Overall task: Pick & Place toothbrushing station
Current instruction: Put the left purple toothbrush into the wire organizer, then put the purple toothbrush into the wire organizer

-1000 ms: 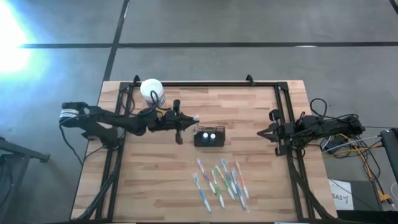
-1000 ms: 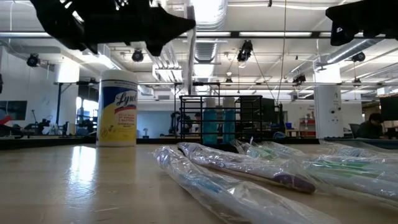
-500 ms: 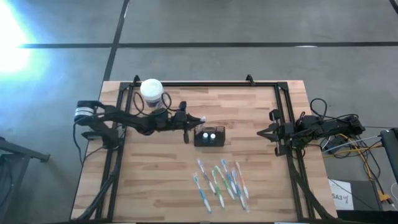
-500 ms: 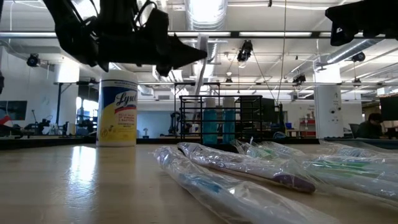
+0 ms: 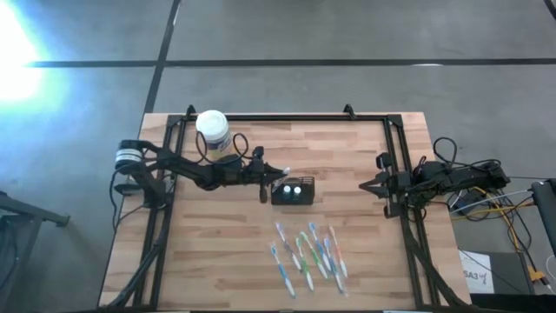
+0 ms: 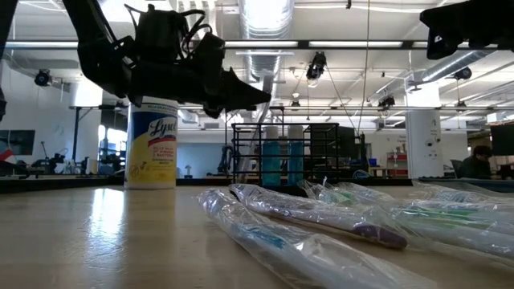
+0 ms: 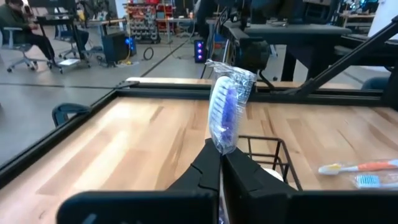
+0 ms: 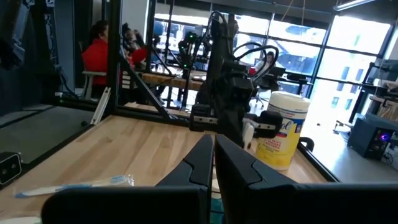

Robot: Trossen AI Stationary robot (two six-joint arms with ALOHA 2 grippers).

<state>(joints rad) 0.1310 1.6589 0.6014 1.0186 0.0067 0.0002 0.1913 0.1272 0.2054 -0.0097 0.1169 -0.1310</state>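
Note:
My left gripper (image 5: pixel 274 170) is shut on a toothbrush in a clear wrapper (image 7: pixel 225 112), just left of and above the toothbrushing station (image 5: pixel 292 191). The station is a small black slotted box standing on the table, with two teal bottles in it (image 6: pixel 281 156). Its wire rim shows past my fingers in the left wrist view (image 7: pixel 268 155). Several wrapped toothbrushes (image 5: pixel 308 252) lie flat on the table's near side. My right gripper (image 8: pixel 211 146) is shut and empty by the table's right edge (image 5: pixel 382 185). My left gripper pinches the wrapped toothbrush just below its bristled head (image 7: pixel 222 147) between its two fingertips. The fingers lie about level and point toward the table's right. The head end rises above the fingertips, clear of the table; the rest of the handle hangs below the fingers.
A round white-lidded wipes jar (image 5: pixel 213 130) stands at the far left behind my left arm, and shows in the low view too (image 6: pixel 152 148). A black frame (image 5: pixel 287 117) runs round the table's far and side edges. People sit in the room beyond the table (image 8: pixel 99 56).
My left gripper has moved toward the table's right edge, up to the station, staying shut on the wrapped toothbrush. It has also come down a little. My right arm has kept still.

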